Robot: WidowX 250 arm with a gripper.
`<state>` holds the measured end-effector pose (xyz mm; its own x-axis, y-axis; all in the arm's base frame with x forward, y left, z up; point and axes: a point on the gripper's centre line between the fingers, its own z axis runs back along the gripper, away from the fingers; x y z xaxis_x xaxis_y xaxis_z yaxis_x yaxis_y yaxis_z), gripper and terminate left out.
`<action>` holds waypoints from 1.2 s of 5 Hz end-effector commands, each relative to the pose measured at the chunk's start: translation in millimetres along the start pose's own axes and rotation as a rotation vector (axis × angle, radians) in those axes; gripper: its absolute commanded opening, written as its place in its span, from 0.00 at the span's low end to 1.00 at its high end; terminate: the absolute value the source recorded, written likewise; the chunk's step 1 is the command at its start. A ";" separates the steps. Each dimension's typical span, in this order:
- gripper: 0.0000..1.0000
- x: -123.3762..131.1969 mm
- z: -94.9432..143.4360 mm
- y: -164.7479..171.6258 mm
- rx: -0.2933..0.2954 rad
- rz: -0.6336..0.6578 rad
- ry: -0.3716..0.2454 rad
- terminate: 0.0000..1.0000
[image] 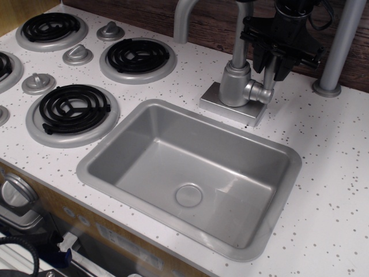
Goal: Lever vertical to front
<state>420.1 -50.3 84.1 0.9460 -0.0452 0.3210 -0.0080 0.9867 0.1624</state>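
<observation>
The lever (pixel 268 76) is a slim silver-grey rod standing upright from a round knuckle (pixel 262 92) on the right side of the faucet body (pixel 235 83). My black gripper (pixel 271 64) comes down from above. Its fingers are drawn in close on both sides of the rod's upper part and look shut on it. The top of the lever is hidden behind the gripper.
The curved faucet spout (pixel 183 20) rises at the back left of the body. A thick grey pole (pixel 340 46) with a round foot stands at the right. The grey sink (pixel 92 167) lies in front. Black stove burners (pixel 72 109) and knobs (pixel 78 55) are at the left.
</observation>
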 end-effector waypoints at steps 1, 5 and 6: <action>0.00 12.1 21.5 3.4 0.003 0.036 -0.045 0.00; 0.00 -38.4 1.6 -11.7 -0.078 0.123 0.124 0.00; 0.00 -47.1 -4.1 -13.9 -0.092 0.129 0.150 0.00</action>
<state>372.6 -58.9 47.1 0.9837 0.1063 0.1449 -0.1140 0.9924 0.0454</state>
